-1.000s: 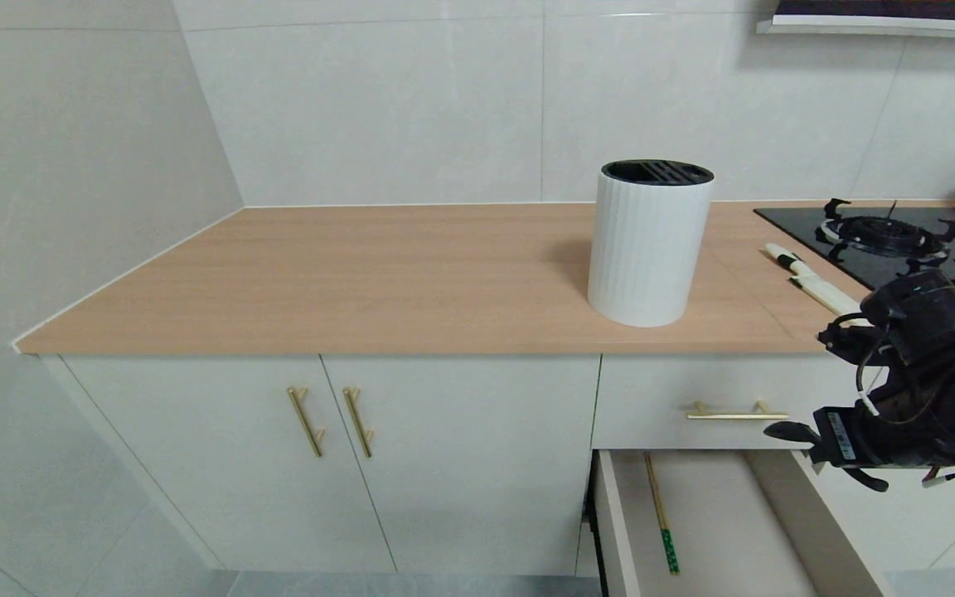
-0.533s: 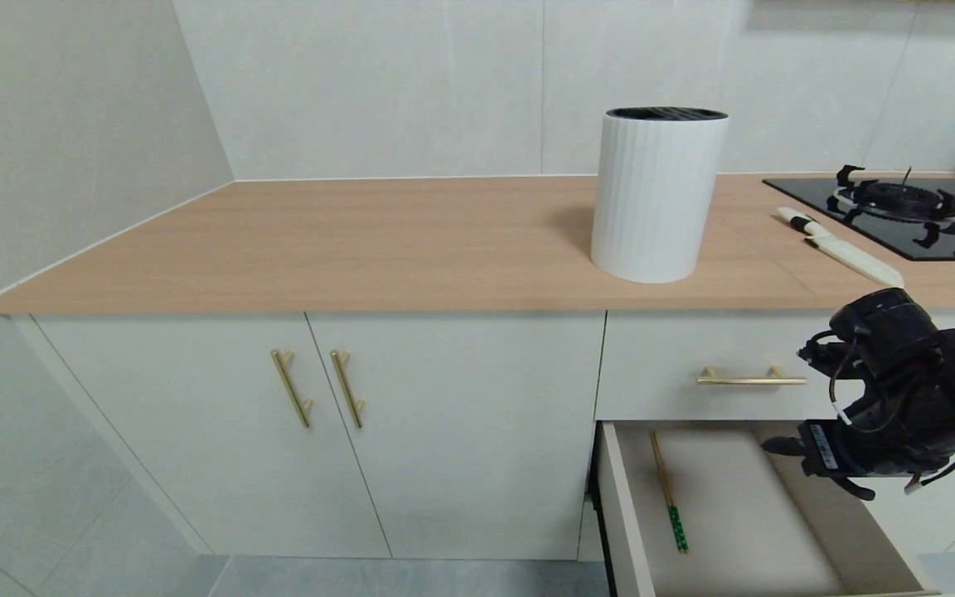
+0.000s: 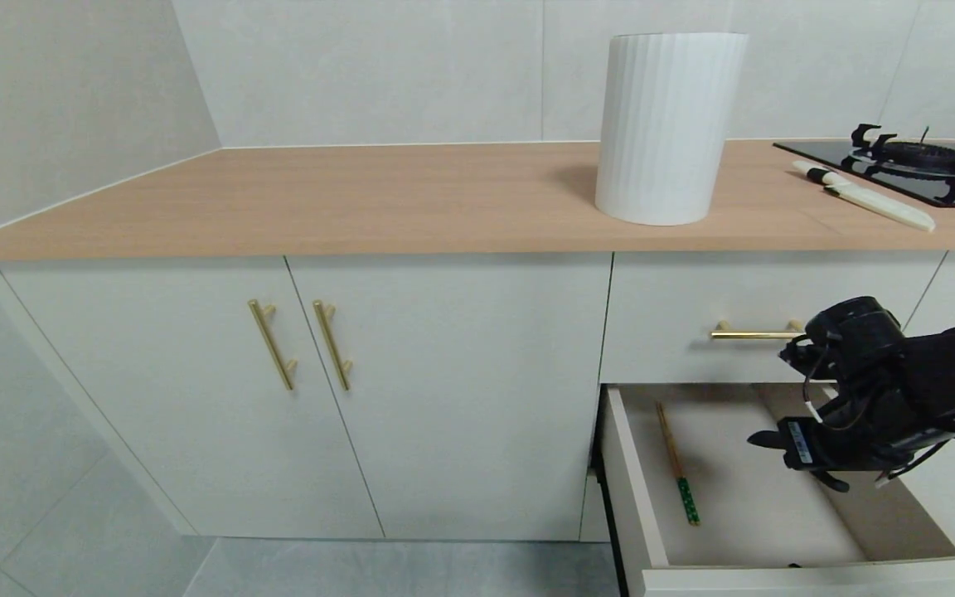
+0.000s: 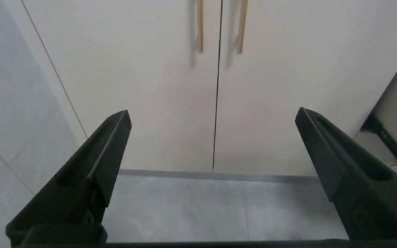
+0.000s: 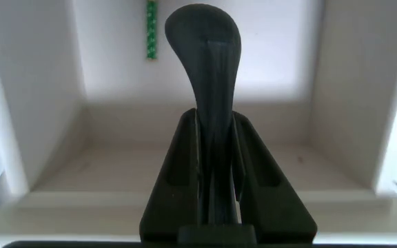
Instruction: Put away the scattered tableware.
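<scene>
The pale drawer [image 3: 628, 464] with its light, flat floor stood pulled well out and served as the reference for everything else. Inside it, close along its left wall, lay slim wooden chopsticks with green patterned ends [image 3: 678, 466]; from the head view they could have been one stick or a tight pair. The right tool [image 3: 768, 439] hung over the drawer's interior, nearer its right wall and well apart from the chopsticks, its two black fingers closed on a dark utensil with a rounded end, as the right wrist view [image 5: 202, 38] confirmed, with the green ends [image 5: 151, 29] showing beyond it. Above the drawer, on the light wooden worktop [image 3: 361, 199], stood a tall white ribbed cylindrical holder [image 3: 670, 124], and farther to the right above the drawer lay a cream-bladed knife with a cream and black handle [image 3: 863, 196], beside the black gas hob [image 3: 917, 159]. The left tool [image 4: 212, 165] was spread wide and empty, low down and left of the drawer, facing white cupboard doors with brass bar handles [image 4: 200, 27]. By my reading, the chopsticks were already stowed and the dark utensil was the piece being put away. The next move would call for lowering the right arm into the drawer, spreading the tool, and letting go of the utensil.
</scene>
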